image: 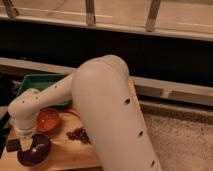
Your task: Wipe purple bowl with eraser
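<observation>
I'm looking past the big cream arm, which is blocking most of the wooden surface. The purple bowl is sitting at the surface's near-left corner. The claw is hanging just above the bowl's far-left rim, fingers pinched shut on what I think is the black eraser, though only a dark slab is sticking out left of the bowl. The orange-red bowl is resting just behind the purple bowl; a dark brown cluster is lying to its right; a green tray is sitting further back.
</observation>
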